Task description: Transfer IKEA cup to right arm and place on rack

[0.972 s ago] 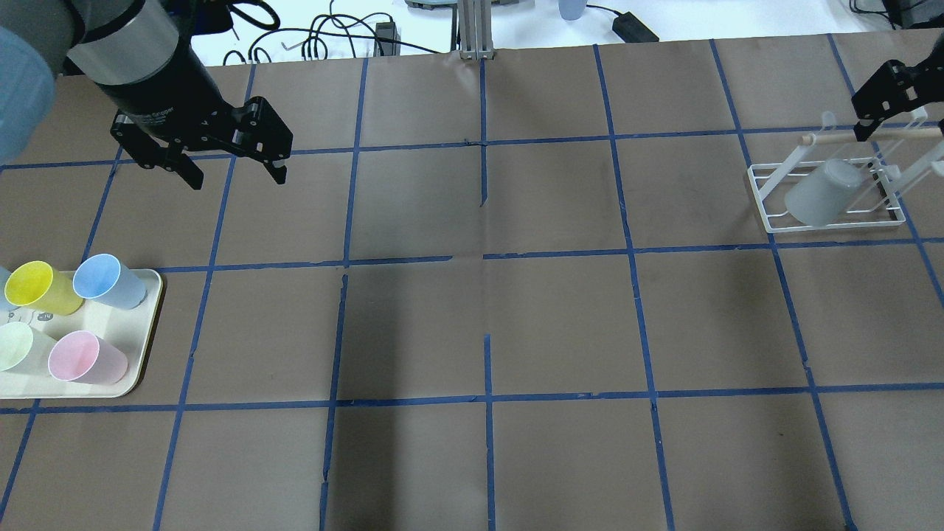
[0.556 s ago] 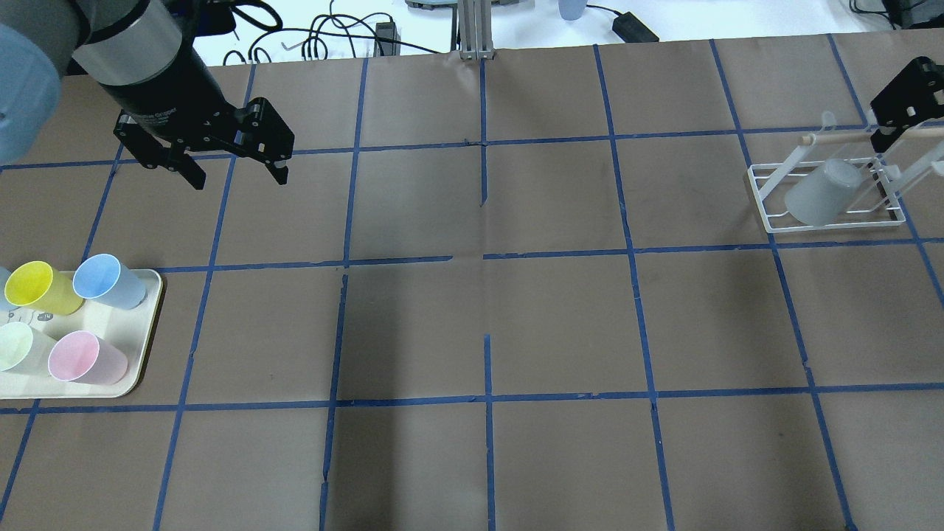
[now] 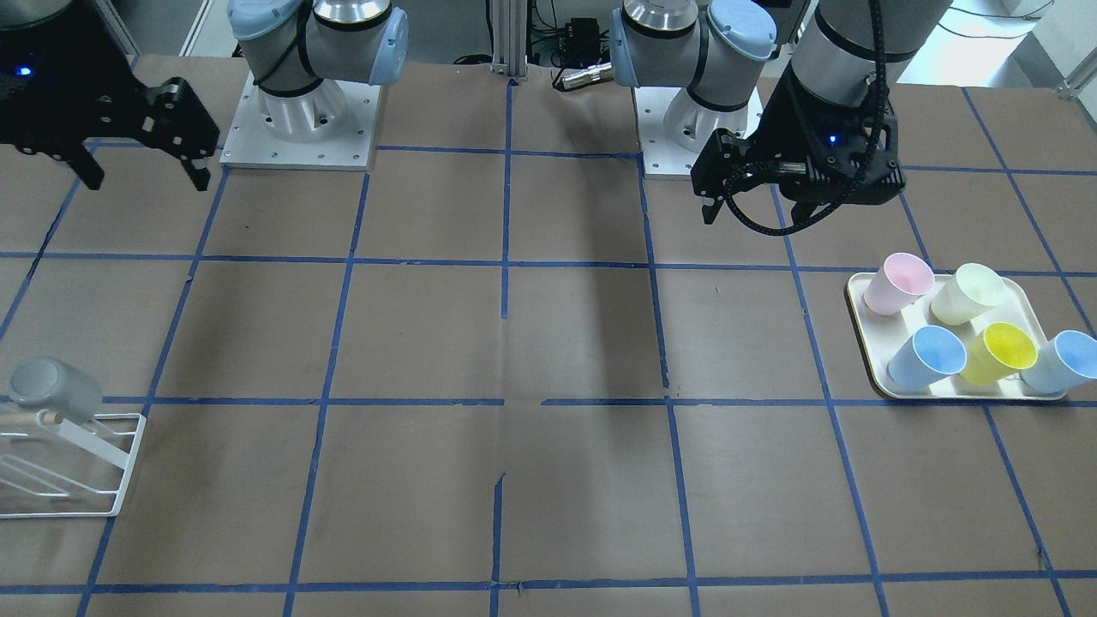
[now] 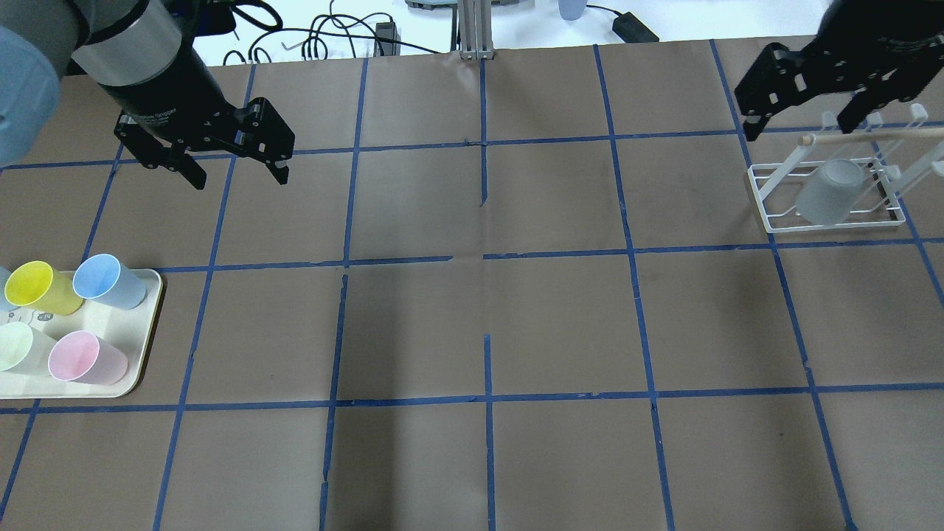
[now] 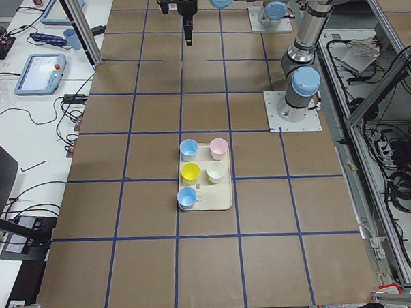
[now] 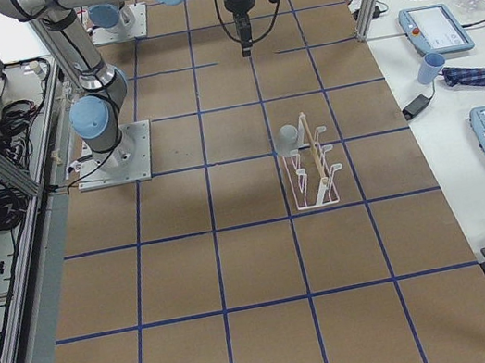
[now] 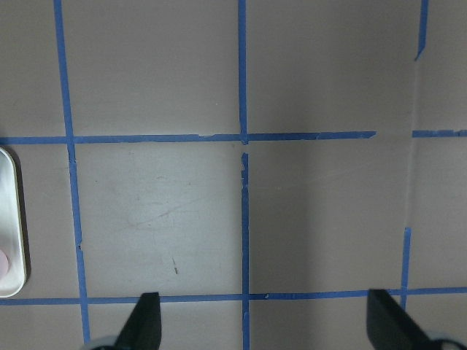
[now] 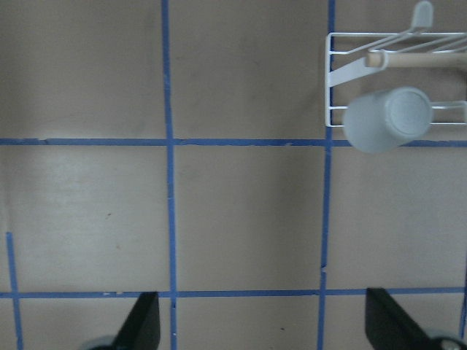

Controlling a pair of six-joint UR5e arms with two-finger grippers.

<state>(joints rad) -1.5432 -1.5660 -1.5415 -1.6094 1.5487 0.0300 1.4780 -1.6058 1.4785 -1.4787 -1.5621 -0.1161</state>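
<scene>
The right gripper (image 4: pixel 796 127) hangs with its jaws spread wide and nothing between them, raised off the surface in its right half. Its wrist view shows both fingertips far apart at the bottom, with bare brown surface and blue tape lines between them. The IKEA cup (image 4: pixel 827 193) is not in its grasp. It sits on the rack (image 4: pixel 759 199), lower than the gripper and clear of both fingers, and it shows off to the upper right in the wrist view. The cup is a small, plain, matte grey tumbler, tapered and without a handle. It is turned mouth down over one of the rack's slanted white prongs, so it leans at a tilt with its closed round base pointing up. It lies just beside the wooden-tipped peg (image 4: pixel 870 136), at the end of the rack nearer the middle of the surface. Its wider mouth end reaches down to the wire base frame. The left gripper (image 4: pixel 237 177) is likewise spread and empty, raised over the left half of the surface. A cream tray (image 4: pixel 151 332) of pastel cups lies near the left edge, well apart from the rack.
</scene>
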